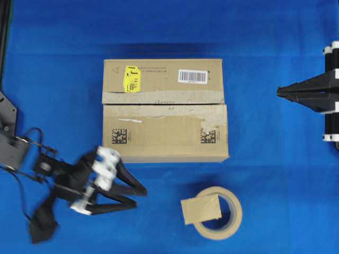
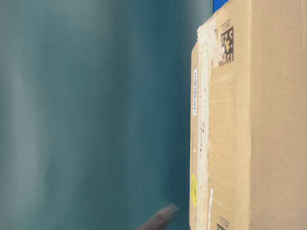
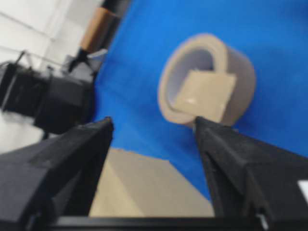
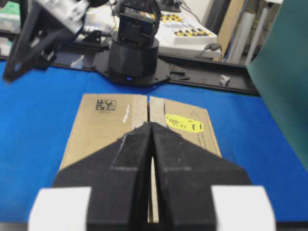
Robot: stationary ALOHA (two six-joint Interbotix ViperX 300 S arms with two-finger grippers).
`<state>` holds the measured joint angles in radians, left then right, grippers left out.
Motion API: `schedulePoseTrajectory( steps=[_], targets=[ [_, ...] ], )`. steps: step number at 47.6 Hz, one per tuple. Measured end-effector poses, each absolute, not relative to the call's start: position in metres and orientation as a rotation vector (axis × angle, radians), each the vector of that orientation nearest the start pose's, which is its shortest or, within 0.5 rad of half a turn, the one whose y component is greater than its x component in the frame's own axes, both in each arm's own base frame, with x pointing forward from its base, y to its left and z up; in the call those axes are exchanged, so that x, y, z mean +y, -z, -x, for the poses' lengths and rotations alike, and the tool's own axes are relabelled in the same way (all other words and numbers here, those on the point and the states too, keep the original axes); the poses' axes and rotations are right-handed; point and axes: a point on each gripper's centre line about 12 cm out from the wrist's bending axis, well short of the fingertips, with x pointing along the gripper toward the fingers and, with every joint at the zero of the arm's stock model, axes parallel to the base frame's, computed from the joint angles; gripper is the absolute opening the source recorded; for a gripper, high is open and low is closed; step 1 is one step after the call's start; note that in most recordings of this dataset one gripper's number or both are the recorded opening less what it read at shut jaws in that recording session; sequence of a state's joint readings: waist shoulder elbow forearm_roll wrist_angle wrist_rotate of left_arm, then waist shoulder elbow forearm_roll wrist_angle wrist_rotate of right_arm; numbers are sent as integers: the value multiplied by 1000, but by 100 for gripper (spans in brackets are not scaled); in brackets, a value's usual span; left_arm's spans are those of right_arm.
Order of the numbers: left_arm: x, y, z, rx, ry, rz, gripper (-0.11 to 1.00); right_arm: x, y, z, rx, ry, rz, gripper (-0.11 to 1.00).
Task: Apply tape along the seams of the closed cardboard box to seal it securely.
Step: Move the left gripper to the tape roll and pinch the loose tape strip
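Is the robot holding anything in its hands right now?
No. The left hand is open and empty near the tape lying on the tape roll. The right hand is shut on nothing.

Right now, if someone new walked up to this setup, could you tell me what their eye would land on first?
Probably the cardboard box, brown against the blue table at mid-scene, with its yellow sticker near the far-left corner. Next, the tape roll in front of it, with a loose piece of tape lying across its ring. The left gripper stands open just left of the roll, while the right gripper waits shut at the right edge.
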<state>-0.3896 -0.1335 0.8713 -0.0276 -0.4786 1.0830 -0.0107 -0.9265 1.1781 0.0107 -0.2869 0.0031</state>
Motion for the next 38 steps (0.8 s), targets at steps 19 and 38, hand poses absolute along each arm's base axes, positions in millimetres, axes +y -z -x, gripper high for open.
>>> schedulePoseTrajectory(
  steps=[19,38],
  targets=[
    [-157,-150,-378,99,566,-1277,64,-3,-283,-205,-31,14,-15,0],
    [-159,-107,-414,179,588,-1293,64,-3,-281,-206,-11,14,-15,0]
  ],
)
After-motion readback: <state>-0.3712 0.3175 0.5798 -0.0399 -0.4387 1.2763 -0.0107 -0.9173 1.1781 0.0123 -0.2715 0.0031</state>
